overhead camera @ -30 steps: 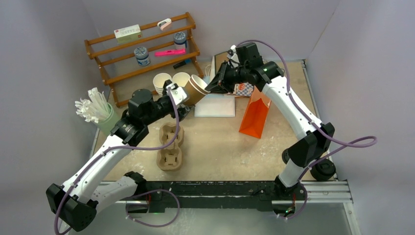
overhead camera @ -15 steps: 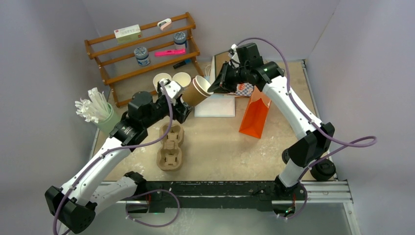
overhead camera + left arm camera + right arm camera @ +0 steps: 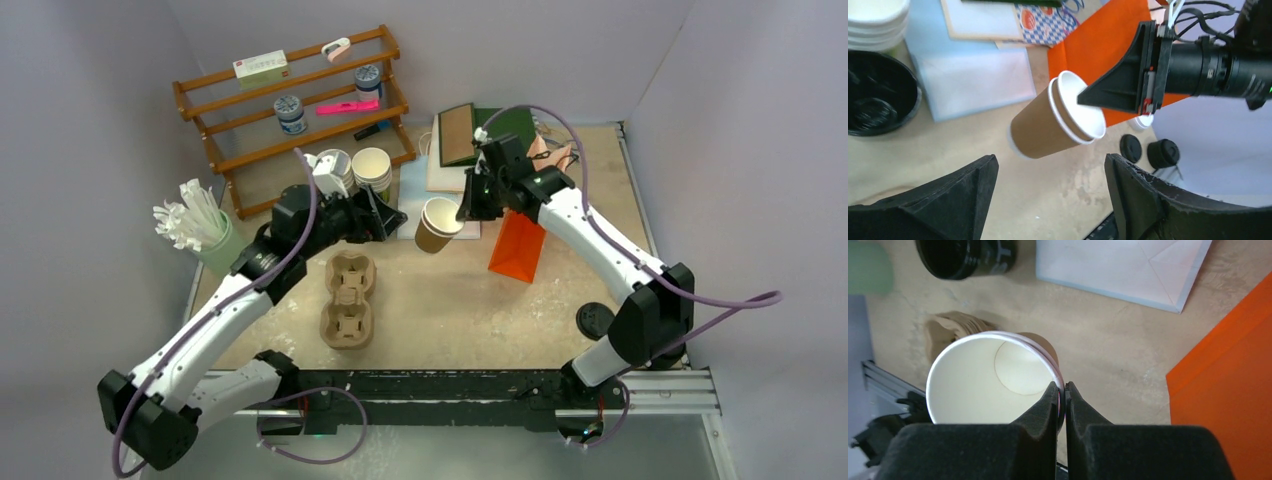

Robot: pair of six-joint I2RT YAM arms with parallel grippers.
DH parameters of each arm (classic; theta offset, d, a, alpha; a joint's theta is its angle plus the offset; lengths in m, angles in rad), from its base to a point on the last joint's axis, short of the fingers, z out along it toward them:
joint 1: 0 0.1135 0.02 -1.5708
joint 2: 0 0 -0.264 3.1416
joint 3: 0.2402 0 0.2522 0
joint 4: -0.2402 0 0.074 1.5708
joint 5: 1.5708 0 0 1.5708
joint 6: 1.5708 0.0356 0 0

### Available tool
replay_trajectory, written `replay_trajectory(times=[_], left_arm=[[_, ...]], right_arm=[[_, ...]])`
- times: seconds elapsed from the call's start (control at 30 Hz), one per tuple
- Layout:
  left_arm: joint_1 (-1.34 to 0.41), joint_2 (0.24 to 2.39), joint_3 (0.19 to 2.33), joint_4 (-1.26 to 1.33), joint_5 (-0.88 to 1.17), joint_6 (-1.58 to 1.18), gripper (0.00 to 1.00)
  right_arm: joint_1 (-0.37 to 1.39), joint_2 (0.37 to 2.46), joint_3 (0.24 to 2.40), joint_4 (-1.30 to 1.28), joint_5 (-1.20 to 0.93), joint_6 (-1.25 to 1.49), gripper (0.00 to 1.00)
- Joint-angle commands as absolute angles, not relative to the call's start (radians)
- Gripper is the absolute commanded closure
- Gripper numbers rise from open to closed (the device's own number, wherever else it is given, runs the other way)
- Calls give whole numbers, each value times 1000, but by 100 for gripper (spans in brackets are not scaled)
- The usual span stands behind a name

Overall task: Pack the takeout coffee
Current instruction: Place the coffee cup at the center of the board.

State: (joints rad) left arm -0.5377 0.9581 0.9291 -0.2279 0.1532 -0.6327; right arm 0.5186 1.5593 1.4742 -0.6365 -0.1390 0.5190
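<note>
While the right gripper (image 3: pixel 464 210) kept its fingers clamped on the rim, the kraft cup (image 3: pixel 437 224) hung over mid-table, at three o'clock of the left gripper (image 3: pixel 388 220), whose fingers stood apart, empty. Carrying seemed underway; next the left gripper needed to take hold of the rim, to separate the cups. Two rims showed, seemingly two nested cups. One orange bag (image 3: pixel 520 245), two white cup stacks (image 3: pixel 371 167).

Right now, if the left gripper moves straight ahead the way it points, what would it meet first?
Probably the brown paper cup pinched at its rim by the right gripper; depth is uncertain.
</note>
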Motion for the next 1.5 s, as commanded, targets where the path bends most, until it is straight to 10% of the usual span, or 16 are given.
replay_trajectory(times=[0.0,0.37,1.47], left_arm=[[-536,1027,903,-132,259,-870,21],[-530,1087,764,86,315,-1078,66],[-511,1340,695,130,376,-1009,100]], right_arm=[[601,1504,1369,-499,-36,402,100],[629,1444,1238,-397,-66,420,100],[632,1549,1189,-403,-58,367,93]])
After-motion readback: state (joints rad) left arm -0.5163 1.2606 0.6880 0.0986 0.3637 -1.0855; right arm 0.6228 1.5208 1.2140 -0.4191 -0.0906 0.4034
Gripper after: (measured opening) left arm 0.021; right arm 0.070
